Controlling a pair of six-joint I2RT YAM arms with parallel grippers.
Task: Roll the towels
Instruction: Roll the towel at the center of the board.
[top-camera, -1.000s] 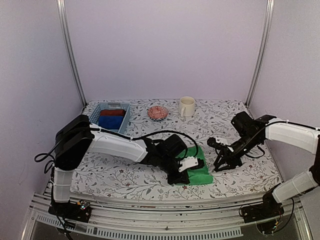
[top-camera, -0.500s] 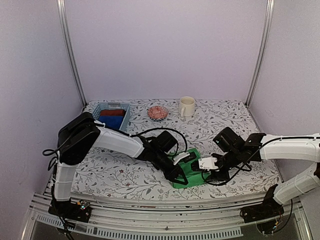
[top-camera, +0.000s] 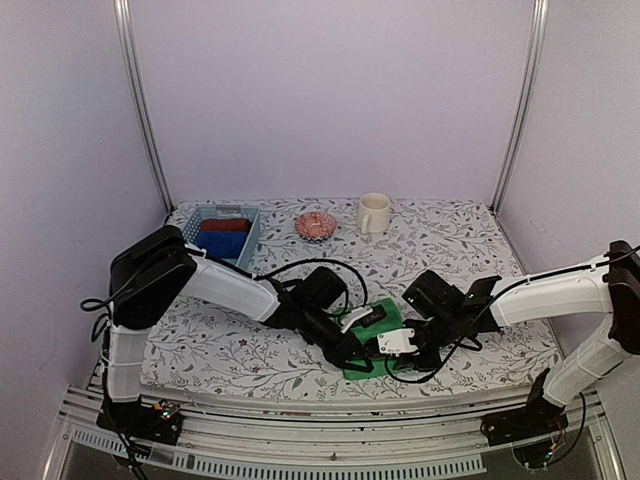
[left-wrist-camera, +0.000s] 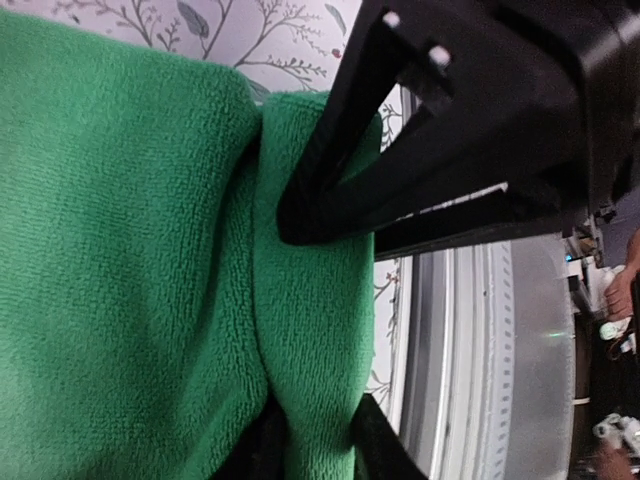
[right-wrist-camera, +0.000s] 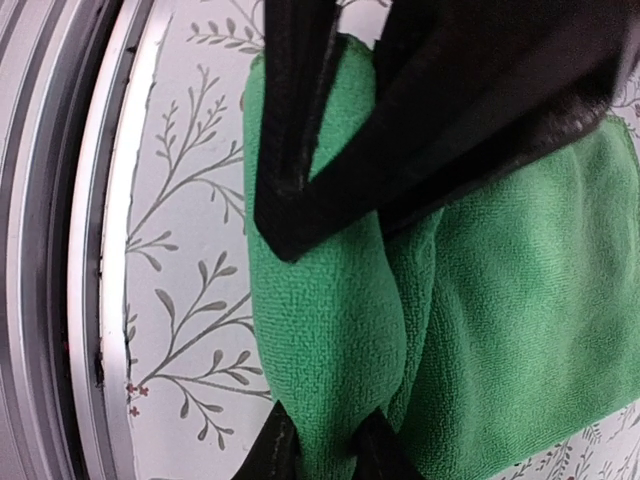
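The bright green towel lies near the table's front edge, with its near edge folded up into a thick roll. My left gripper is partly open and opening around that rolled edge; in the left wrist view the green towel bulges between my left gripper's black fingers. My right gripper faces it from the right and is shut on the same roll, seen in the right wrist view as the towel pinched in my right gripper. No orange printed towel is in view.
A blue basket at the back left holds a blue and a dark red cloth roll. A small patterned bowl and a cream mug stand at the back. The table's metal front rail runs close beside the towel.
My right arm has swung left and down from beside the towel onto its near edge. My left gripper has barely shifted along that edge, and the towel is now bunched between the two grippers.
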